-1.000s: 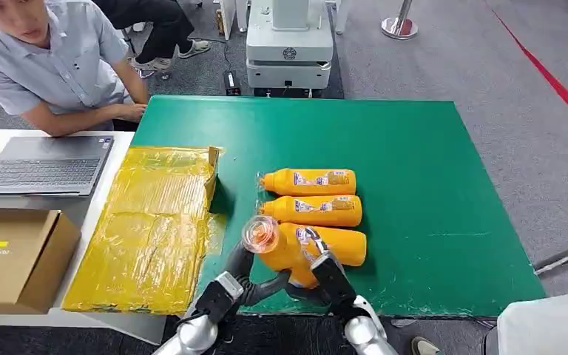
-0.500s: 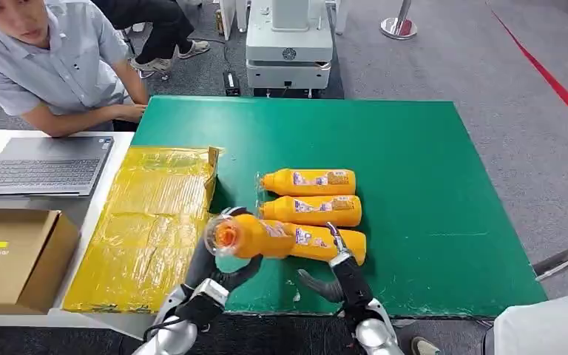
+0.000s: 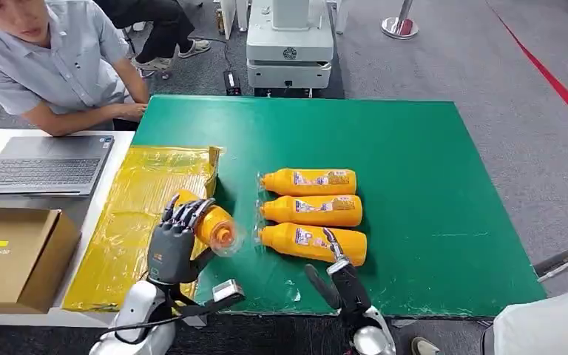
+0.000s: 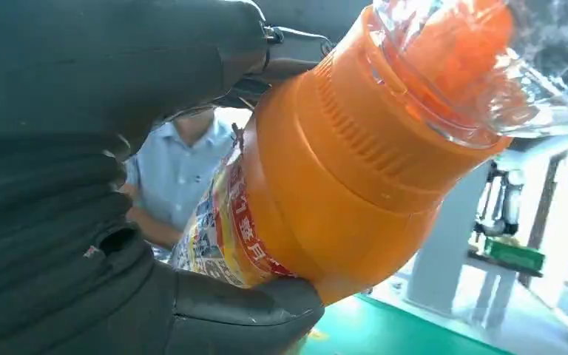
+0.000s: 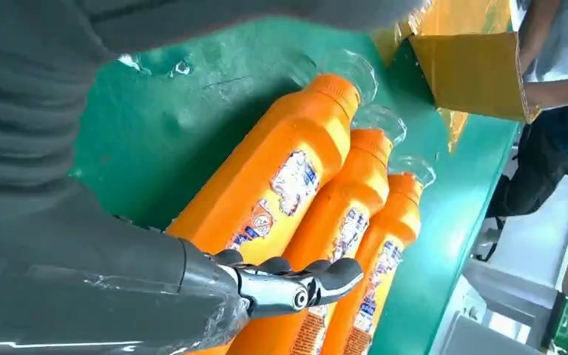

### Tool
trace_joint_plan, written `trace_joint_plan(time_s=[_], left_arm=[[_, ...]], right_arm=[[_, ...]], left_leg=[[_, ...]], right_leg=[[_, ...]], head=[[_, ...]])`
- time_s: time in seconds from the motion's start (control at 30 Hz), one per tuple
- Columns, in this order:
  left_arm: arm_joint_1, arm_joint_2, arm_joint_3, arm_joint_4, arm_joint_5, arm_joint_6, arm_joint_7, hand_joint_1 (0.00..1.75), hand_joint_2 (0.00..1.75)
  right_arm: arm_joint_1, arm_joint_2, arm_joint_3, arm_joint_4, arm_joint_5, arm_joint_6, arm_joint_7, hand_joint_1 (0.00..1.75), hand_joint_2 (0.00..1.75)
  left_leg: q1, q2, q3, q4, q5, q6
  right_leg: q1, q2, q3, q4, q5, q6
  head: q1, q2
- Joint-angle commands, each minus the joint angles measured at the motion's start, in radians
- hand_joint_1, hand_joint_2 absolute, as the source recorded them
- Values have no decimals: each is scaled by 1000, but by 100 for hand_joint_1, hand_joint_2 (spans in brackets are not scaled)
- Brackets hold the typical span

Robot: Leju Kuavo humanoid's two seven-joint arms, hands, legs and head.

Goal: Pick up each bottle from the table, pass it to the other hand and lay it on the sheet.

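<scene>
Head view shows our left hand [image 3: 171,248] gripping one bottle [image 3: 208,222] over the yellow sheet [image 3: 140,222], not yet laid; our right hand [image 3: 336,274] hangs empty, fingers apart, beside three bottles [image 3: 310,211] waiting on the worktop [image 3: 429,170].

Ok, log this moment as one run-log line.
left hand: holds orange bottle over yellow sheet edge | right hand: open, near row of three bottles | table: green

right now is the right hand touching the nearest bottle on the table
Cannot tell. In the head view the right hand overlaps the nearest bottle, and the right wrist view has fingers across it, but neither plainly shows contact or a gap.
</scene>
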State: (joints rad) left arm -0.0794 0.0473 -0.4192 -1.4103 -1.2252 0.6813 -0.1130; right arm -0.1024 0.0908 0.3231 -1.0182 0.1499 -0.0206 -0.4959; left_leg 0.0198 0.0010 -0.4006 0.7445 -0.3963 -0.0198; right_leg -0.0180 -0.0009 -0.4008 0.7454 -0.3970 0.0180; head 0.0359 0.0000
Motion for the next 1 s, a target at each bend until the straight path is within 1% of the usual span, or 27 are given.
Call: trace_joint_plan(time_s=[0.03,0.1,0.17,0.2,0.23,0.33,0.43,0.5,0.53,0.6,0.63,0.8,0.93,1.0], left_arm=[[-112,10,26,71,-334,-63,228,175,175],[-122,15,27,82,-333,-65,230,175,175],[-173,70,-36,123,-346,-153,326,175,175],[-206,80,-70,157,-346,-194,373,175,175],[-231,73,-77,190,-346,-238,381,175,175],[-240,68,-75,200,-346,-240,380,175,175],[-238,69,-78,200,-346,-237,380,175,175],[-238,69,-78,200,-346,-237,380,175,175],[-270,73,-107,229,-345,-315,402,175,175],[-317,59,-109,305,-324,-358,362,175,175],[-329,55,-110,336,-338,-346,359,175,175],[-352,49,-120,390,-343,-396,354,175,175],[-432,53,-171,466,-318,-599,328,175,175],[-480,54,-209,523,-317,-657,327,175,175]], right_arm=[[-24,18,-18,-15,5,16,-4,0,0],[-24,20,-18,-16,6,16,-4,0,0],[-24,22,-22,-16,10,24,0,0,0],[-23,24,-25,-17,11,30,2,0,0],[-23,27,-27,-19,13,32,4,0,0],[-22,28,-28,-20,14,33,4,0,0],[-22,28,-28,-20,14,33,4,0,0],[-22,28,-28,-20,14,33,4,0,0],[-22,32,-35,-20,15,41,7,0,175],[-23,43,-45,-16,14,52,7,0,175],[-23,47,-49,-12,14,52,6,0,175],[-19,47,-63,-4,6,60,5,0,175],[-13,50,-86,-7,2,79,11,0,175],[-12,56,-99,-2,5,88,14,0,175]], left_leg=[[0,0,0,0,0,0],[0,0,0,0,0,0],[0,0,0,0,0,0],[0,0,0,0,0,0],[0,0,0,0,0,0],[0,0,0,0,0,0],[0,0,0,0,0,0],[0,0,0,0,0,0],[0,0,0,0,0,0],[0,0,0,0,0,0],[0,0,0,0,0,0],[0,0,0,0,0,0],[0,0,0,0,0,0],[0,0,0,0,0,0]], right_leg=[[0,0,0,0,0,0],[0,0,0,0,0,0],[0,0,0,0,0,0],[0,0,0,0,0,0],[0,0,0,0,0,0],[0,0,0,0,0,0],[0,0,0,0,0,0],[0,0,0,0,0,0],[0,0,0,0,0,0],[0,0,0,0,0,0],[0,0,0,0,0,0],[0,0,0,0,0,0],[0,0,0,0,0,0],[0,0,0,0,0,0]], head=[[2,0],[3,0],[1,0],[-1,0],[-2,0],[3,0],[0,0],[2,0],[2,0],[2,0],[2,0],[0,0],[3,0],[1,0]])
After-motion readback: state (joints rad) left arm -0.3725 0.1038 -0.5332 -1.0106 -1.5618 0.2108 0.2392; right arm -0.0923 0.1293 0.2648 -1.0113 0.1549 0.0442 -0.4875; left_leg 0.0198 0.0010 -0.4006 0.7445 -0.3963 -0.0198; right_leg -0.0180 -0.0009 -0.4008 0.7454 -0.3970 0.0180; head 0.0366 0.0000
